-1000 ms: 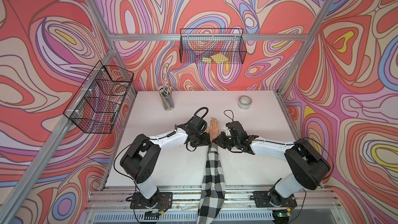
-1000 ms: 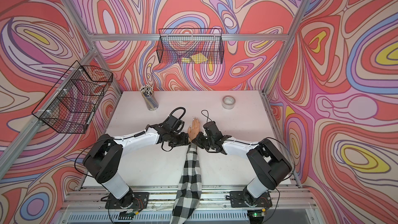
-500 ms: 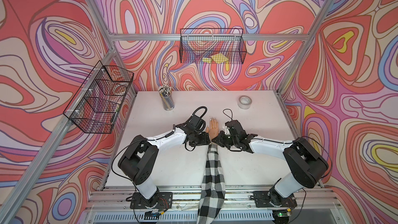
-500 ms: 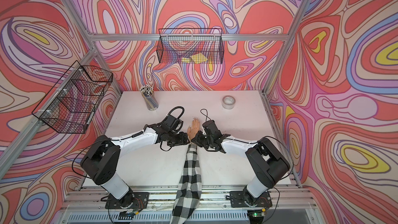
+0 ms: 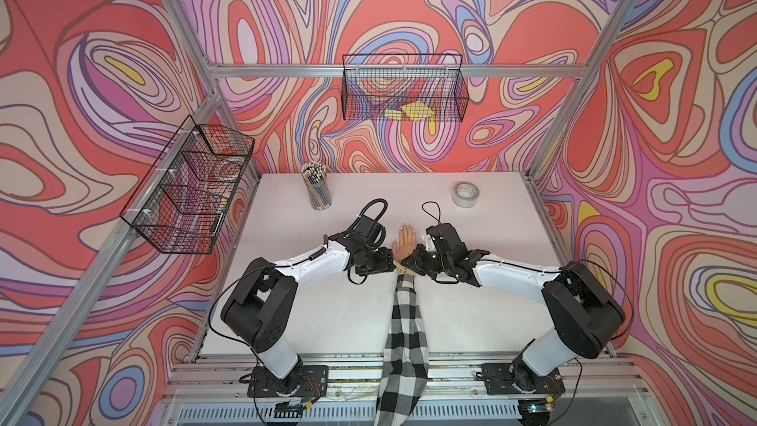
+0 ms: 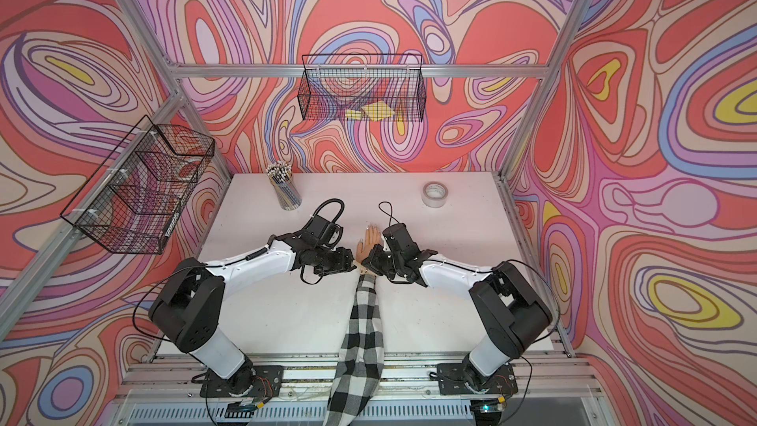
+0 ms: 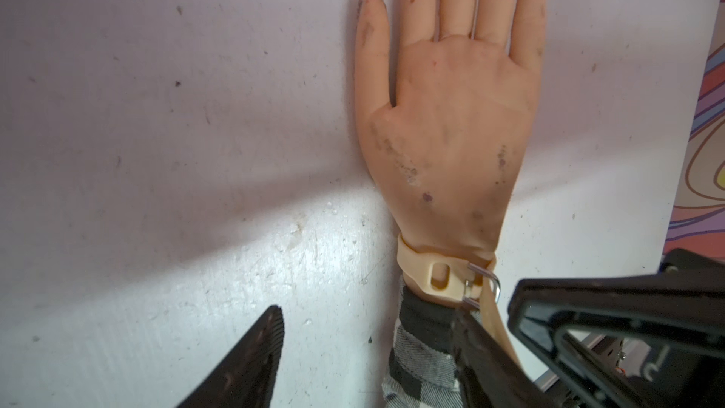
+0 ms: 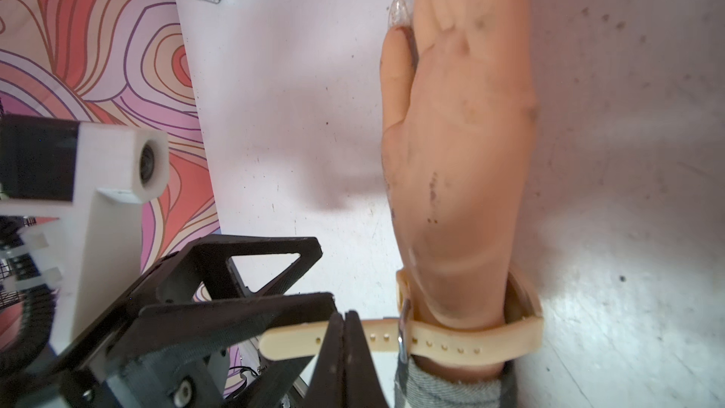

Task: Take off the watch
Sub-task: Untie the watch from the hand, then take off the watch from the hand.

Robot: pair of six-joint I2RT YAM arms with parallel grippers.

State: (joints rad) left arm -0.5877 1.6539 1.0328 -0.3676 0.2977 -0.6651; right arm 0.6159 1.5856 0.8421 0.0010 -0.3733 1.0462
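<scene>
Broadly, the white table point(image 5: 471, 313) carries a dummy forearm in a checked sleeve point(image 5: 403, 321), lying lengthwise between the two arms so each can reach the wrist from its own side. Its mannequin hand point(image 7: 451, 131) lies flat, palm up, pointing away from both grippers.

The left gripper point(image 7: 367, 313) has its jaws apart, both on the thumb side of the sleeved wrist, clamped on nothing. I judge it is there to keep the forearm from sliding while the other arm pulls, though whether either jaw presses the sleeve I cannot tell. The right gripper point(image 8: 345, 323) has its jaws together, clamped on the beige strap tail point(image 8: 290, 341).

The watch point(image 8: 470, 343) is on the wrist, its band looped round it just beyond the right jaws; the dial is hidden. The tail's long axis runs straight out from the wrist on the thumb side, crosswise to the forearm. Its free end sticks out past the right jaws on one side, toward the left gripper, and the metal buckle point(image 8: 404, 327) sits close on the other. The keeper loop point(image 7: 441, 276) stands empty, so the tail seems held taut to work the buckle loose.
</scene>
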